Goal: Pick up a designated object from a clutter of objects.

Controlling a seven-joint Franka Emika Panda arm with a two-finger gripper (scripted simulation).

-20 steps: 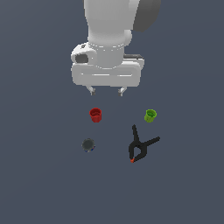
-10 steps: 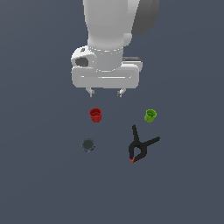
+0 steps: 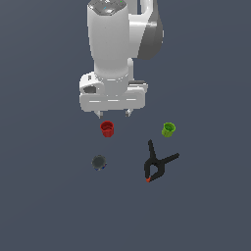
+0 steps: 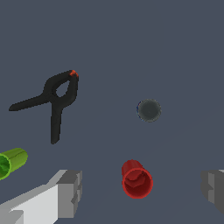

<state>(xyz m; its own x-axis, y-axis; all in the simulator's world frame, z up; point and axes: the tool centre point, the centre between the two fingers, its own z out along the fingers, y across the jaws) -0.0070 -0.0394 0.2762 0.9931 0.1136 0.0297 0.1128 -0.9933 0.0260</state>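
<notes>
Pincer (image 3: 113,113) spread wide, empty, touching nothing, poised above the red cup (image 3: 107,129). Cup stands upright on the surface (image 3: 211,206), between the two fingers (image 4: 70,193) in wrist view. Green cup (image 3: 168,129), clamp (image 3: 157,164), grey knob (image 3: 98,162) well apart.

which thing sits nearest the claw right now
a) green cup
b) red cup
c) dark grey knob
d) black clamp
b) In the exterior view the red cup sits just below the open claw, and in the wrist view it lies between the two fingers, while the green cup, black clamp and dark grey knob lie farther off.
</notes>
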